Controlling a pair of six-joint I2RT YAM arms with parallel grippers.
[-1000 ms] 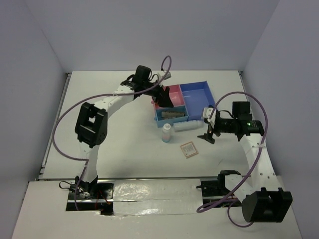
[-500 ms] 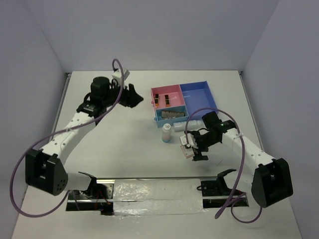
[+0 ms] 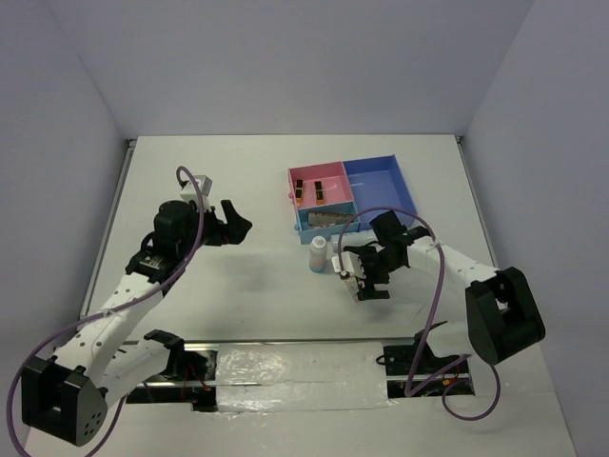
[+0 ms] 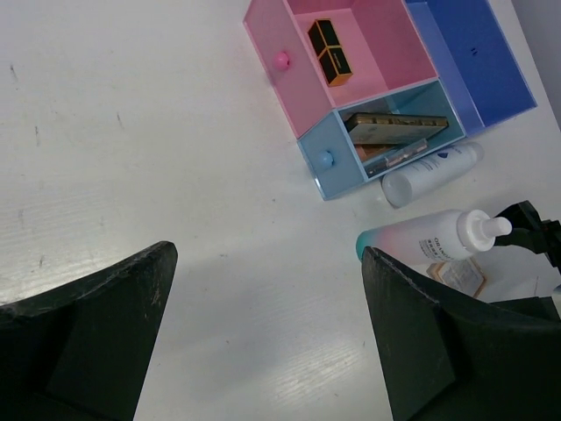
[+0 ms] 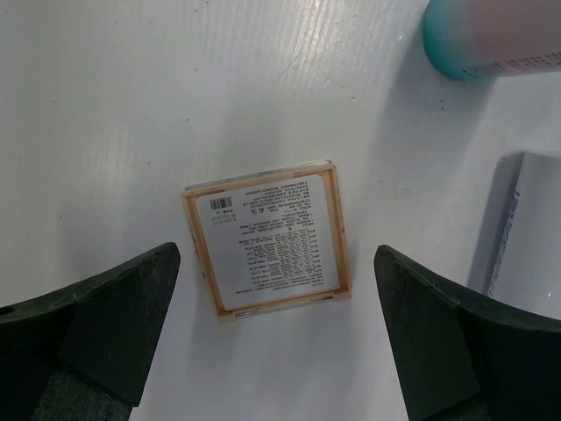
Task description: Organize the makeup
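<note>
On the white table (image 3: pixel 238 181), a square compact (image 5: pixel 267 241) is seen below the right gripper (image 3: pixel 364 278), fingers spread wide; the left gripper (image 4: pixel 267 263) is spread wide too.

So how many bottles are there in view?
2. The bottle with a teal base stands on the table near the tray. The white bottle lies on its side beside the tray's light-blue compartment. No others show.

A big flat white table (image 3: pixel 238 181) sits between plain pale purple walls: a back wall (image 3: pixel 304 67), a left wall (image 3: pixel 48 190) and a right wall (image 3: pixel 557 171). Soft, even light falls on it. Its top has small dark marks (image 4: pixel 37 133). A shiny silver strip (image 3: pixel 285 364) runs along its near edge.
</note>
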